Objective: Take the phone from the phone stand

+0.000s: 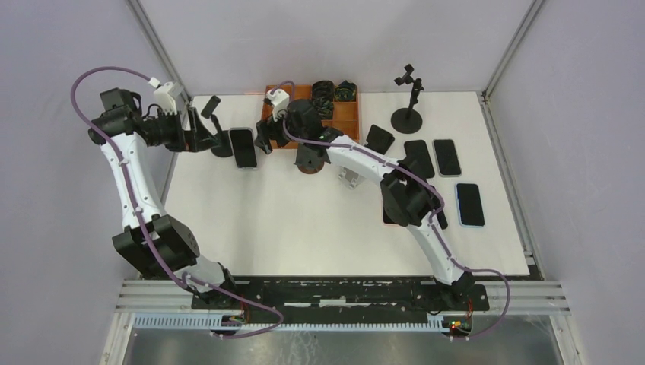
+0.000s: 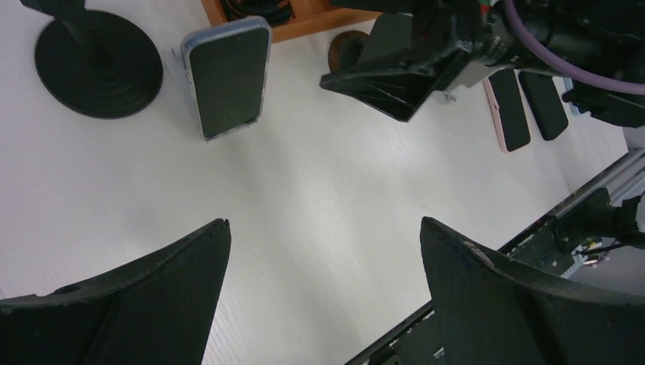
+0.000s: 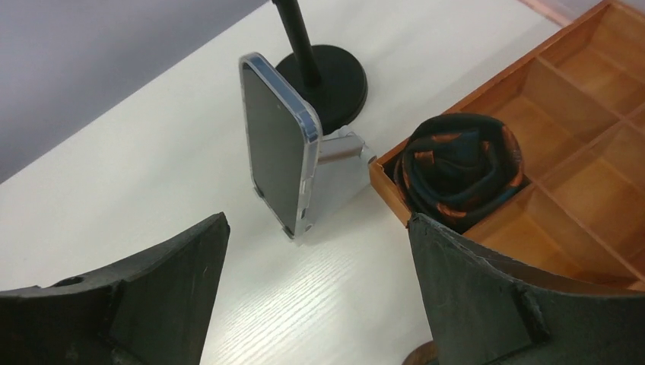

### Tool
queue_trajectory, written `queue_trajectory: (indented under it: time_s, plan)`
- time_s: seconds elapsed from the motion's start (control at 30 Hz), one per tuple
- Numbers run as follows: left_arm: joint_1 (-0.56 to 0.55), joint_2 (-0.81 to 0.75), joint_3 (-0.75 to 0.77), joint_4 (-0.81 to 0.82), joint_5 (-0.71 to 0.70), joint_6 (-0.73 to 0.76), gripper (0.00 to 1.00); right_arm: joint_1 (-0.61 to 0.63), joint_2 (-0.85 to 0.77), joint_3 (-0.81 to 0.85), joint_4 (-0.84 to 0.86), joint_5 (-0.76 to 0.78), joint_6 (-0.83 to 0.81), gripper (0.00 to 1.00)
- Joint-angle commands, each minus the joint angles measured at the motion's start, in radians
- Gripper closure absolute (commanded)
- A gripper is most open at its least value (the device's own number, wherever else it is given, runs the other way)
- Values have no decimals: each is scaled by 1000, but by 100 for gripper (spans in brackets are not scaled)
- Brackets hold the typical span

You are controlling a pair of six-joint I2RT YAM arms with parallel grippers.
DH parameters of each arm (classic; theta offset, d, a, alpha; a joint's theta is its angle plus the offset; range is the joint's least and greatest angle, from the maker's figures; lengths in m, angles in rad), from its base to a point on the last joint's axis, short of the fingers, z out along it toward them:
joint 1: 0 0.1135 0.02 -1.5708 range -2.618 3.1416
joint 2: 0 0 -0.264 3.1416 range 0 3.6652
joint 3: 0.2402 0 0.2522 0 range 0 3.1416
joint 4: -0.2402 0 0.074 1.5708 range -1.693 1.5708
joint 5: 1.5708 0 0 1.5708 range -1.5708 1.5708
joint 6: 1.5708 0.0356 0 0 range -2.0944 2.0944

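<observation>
A dark phone in a clear case (image 3: 278, 144) stands nearly upright, leaning on a small silver stand (image 3: 342, 163). In the top view the phone (image 1: 243, 147) is at the table's far left, and it also shows in the left wrist view (image 2: 228, 76). My right gripper (image 1: 264, 137) is open and empty just right of the phone, with the phone ahead of its fingertips (image 3: 201, 251). My left gripper (image 1: 200, 139) is open and empty to the left of the phone, above the table. The right gripper also shows in the left wrist view (image 2: 399, 80).
A black round-based pole stand (image 3: 323, 80) is just left of the phone. A wooden compartment tray (image 3: 578, 114) holding a coiled strap (image 3: 460, 171) is beside it. Several phones (image 1: 447, 156) lie flat at the right, and another black stand (image 1: 408, 114) is at the back.
</observation>
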Motion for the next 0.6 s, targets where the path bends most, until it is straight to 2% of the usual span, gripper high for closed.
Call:
queue_trajectory:
  time_s: [0.0,0.2,0.33,0.47,0.57]
  plan:
    - [6,-43,-82,-16,-17,54,0,1,82,76,158,-81,10,6]
    - [6,-23,-132,-36,-33,141,3,10,165,86,318,-172,85,10]
    - [5,12,-164,-4,-18,135,14,11,210,104,390,-181,126,15]
    - [6,57,-166,-46,15,187,26,11,255,143,437,-184,158,18]
    - [6,76,-166,-34,-1,192,29,12,268,133,473,-187,178,18]
